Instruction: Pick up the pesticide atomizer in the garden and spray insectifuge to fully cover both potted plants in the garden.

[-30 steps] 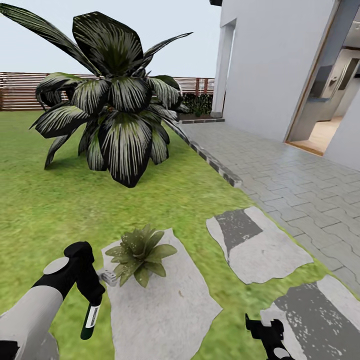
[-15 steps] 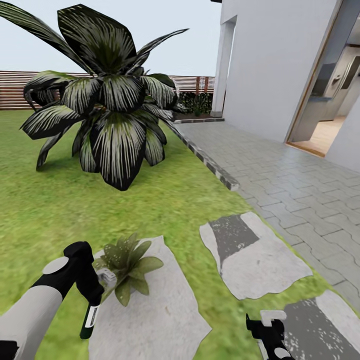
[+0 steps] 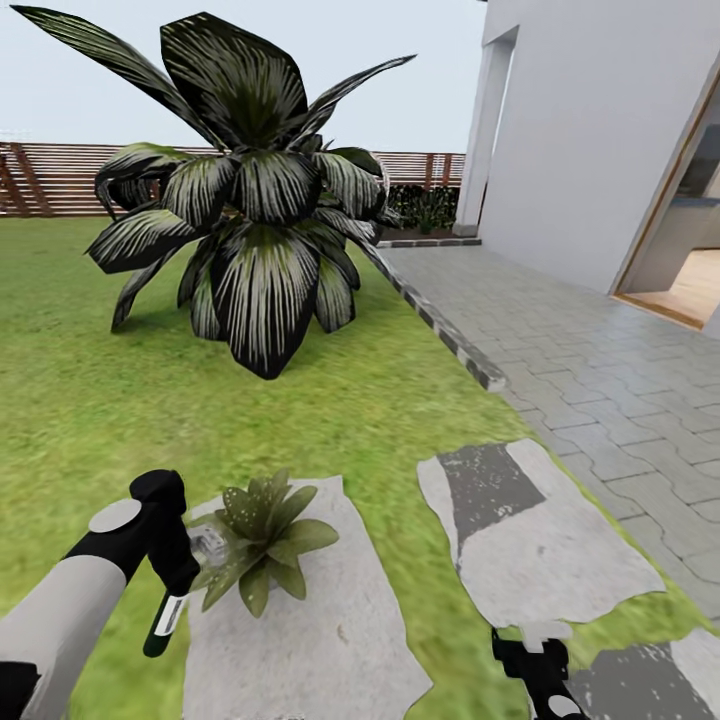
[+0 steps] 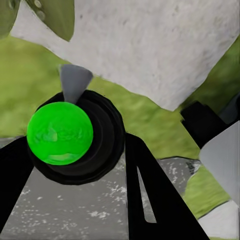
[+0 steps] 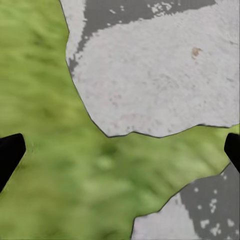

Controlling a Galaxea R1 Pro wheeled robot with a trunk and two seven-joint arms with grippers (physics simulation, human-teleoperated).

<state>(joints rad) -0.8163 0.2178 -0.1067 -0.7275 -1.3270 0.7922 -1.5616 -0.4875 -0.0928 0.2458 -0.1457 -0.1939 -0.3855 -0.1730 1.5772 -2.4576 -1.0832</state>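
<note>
My left gripper (image 3: 178, 578) is shut on the pesticide atomizer (image 3: 163, 622), a slim dark green bottle with a white label, hanging base-down over the lawn. Its grey nozzle points towards the leaves of a potted plant (image 3: 262, 538), a low speckled rosette on a grey stepping stone (image 3: 310, 640). In the left wrist view the bottle's bright green top (image 4: 60, 132) sits between the black fingers (image 4: 150, 190), with a leaf (image 4: 57, 17) beyond. My right gripper (image 3: 530, 652) hangs low at the right; its jaws stand wide open over grass (image 5: 120, 152).
A big dark plant with white-striped leaves (image 3: 255, 230) stands on the lawn ahead. Two more stepping stones (image 3: 545, 545) (image 3: 640, 685) lie to the right. A kerb (image 3: 450, 340) borders the grey paved path (image 3: 610, 390) by the white house wall (image 3: 600, 130). A slatted fence (image 3: 55, 180) closes the back.
The whole picture has shifted, so the camera has swung. The atomizer's nozzle is still short of the plant's leaves. The right gripper keeps its place.
</note>
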